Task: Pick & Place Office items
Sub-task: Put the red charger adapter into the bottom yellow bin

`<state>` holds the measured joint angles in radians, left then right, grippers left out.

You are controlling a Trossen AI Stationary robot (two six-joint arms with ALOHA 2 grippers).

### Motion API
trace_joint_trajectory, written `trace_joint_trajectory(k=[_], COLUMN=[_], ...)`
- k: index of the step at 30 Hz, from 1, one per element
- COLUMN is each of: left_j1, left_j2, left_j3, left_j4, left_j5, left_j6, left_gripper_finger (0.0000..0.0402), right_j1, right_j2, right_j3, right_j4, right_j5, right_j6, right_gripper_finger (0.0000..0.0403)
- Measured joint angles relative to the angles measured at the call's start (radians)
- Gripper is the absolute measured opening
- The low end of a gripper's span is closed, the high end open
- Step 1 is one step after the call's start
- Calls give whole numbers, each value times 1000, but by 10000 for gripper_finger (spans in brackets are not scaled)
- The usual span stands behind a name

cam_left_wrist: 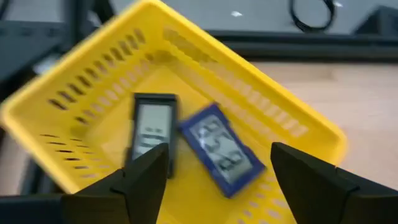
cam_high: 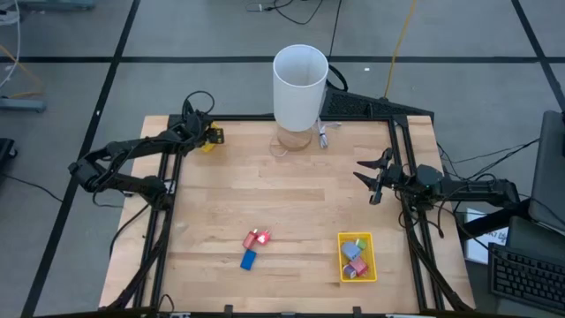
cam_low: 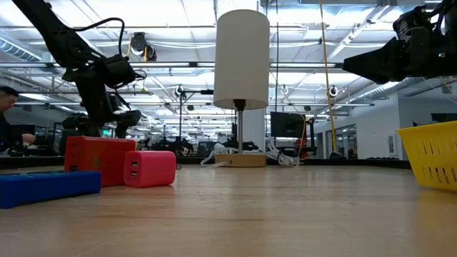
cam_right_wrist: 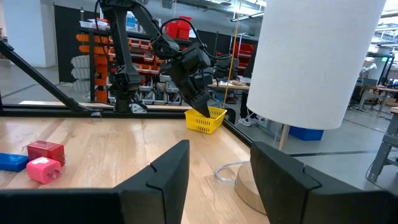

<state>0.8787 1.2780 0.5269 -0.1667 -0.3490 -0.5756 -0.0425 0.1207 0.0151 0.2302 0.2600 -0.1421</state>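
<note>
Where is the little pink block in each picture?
High view: the pink block lies on the table's near middle, beside the red block.
Low view: left of centre, touching the red block.
Left wrist view: not in it.
Right wrist view: far left, by the red block.
Shared landmark: the white cylinder.

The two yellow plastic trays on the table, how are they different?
The yellow slotted tray by the left hand sits at the table's far left corner; the yellow tray near the front right lies toward the front edge. The first holds two small display units, the second several coloured blocks. Both are yellow with slotted walls.
</note>
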Motion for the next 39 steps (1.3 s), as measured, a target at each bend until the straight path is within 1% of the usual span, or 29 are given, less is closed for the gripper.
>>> trace_joint_trajectory(k=[3, 6, 10, 14, 21, 24, 27, 30, 34, 37, 39], left_j1=[-3, -13, -50, -111, -268, -375, -518, -682, -897, -1031, -1106], left_j2=[-34, -98, -224, -366, -573, -622, -632, -612, -554, -509, -478], left_j3=[9, 20, 22, 22, 23, 23, 23, 23, 23, 23, 23], left_j4=[-2, 1, 4, 6, 6, 7, 28, 74, 163, 246, 296], left_j5=[78, 143, 177, 204, 325, 344, 342, 287, 193, 143, 127], left_j6=[55, 80, 76, 81, 103, 95, 94, 93, 126, 169, 194], left_gripper_finger=[286, 280, 270, 260, 244, 244, 243, 243, 243, 243, 243], right_j1=[0, 0, 0, 0, 0, 0, 0, 0, 0, 0, 0], right_j2=[0, 0, 0, 0, 0, 0, 0, 0, 0, 0, 0], right_j3=[0, 0, 0, 0, 0, 0, 0, 0, 0, 0, 0], right_j4=[0, 0, 0, 0, 0, 0, 0, 0, 0, 0, 0], right_j5=[0, 0, 0, 0, 0, 0, 0, 0, 0, 0, 0], right_j6=[0, 0, 0, 0, 0, 0, 1, 3, 4, 13, 19], right_gripper_finger=[161, 158, 160, 162, 158, 161, 162, 160, 158, 160, 162])
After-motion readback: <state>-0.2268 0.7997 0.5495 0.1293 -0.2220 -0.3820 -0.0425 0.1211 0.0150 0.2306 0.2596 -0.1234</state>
